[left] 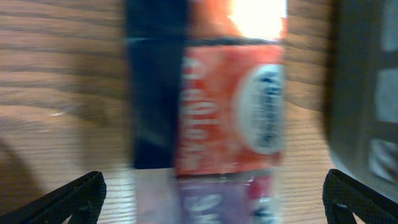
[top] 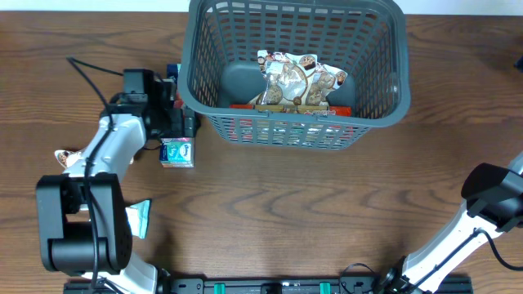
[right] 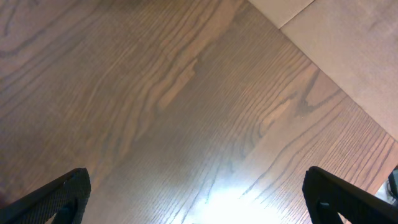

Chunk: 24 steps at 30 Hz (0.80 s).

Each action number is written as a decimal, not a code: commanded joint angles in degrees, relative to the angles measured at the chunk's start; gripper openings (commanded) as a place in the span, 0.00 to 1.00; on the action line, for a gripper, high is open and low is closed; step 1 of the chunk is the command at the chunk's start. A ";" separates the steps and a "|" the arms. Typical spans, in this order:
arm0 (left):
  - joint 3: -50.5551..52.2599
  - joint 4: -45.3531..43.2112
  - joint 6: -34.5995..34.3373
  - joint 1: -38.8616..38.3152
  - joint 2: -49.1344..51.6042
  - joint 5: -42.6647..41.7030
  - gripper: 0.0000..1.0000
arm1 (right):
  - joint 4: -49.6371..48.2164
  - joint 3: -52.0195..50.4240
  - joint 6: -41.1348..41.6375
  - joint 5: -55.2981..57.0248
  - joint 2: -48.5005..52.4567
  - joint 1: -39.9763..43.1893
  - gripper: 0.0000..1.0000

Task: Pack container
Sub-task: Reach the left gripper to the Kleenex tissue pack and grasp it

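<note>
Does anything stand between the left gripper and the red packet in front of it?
Nothing visible does: the red packet lies directly ahead of the open left gripper, though the view is blurred.

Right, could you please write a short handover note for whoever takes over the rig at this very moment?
Left gripper: open, empty, facing a red packet on the table beside the basket.
Right gripper: open, empty, above bare table.
Done: a snack bag lies in the basket, red items under it.
Left: the red packet, a small teal box, a white packet and a teal packet lie outside on the table.
</note>
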State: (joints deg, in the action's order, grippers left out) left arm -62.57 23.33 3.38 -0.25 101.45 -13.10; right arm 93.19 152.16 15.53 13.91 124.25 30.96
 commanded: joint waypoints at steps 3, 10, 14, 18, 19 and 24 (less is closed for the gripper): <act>-1.14 0.13 0.90 -1.84 1.55 2.23 0.99 | 0.02 -0.20 0.74 0.42 -0.15 0.13 0.99; -1.14 0.11 0.39 -1.70 1.55 8.07 0.99 | 0.04 -0.20 0.72 0.42 -0.15 0.13 0.99; -1.05 0.11 0.39 -1.70 1.84 8.04 0.99 | 0.04 -0.20 0.72 0.42 -0.15 0.13 0.99; -1.05 0.55 0.39 -1.70 3.85 8.02 0.99 | 0.04 -0.20 0.74 0.42 -0.15 0.13 0.99; -1.05 0.59 0.37 -1.70 4.48 8.00 0.99 | 0.02 -0.20 0.74 0.42 -0.15 0.13 0.99; -1.05 0.57 -2.03 -1.70 6.91 8.00 0.99 | 0.04 -0.20 0.72 0.42 -0.15 0.13 0.99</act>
State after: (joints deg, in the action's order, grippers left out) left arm -62.65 23.64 2.87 -2.24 107.53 -5.61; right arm 93.19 152.16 15.53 13.91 124.25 30.96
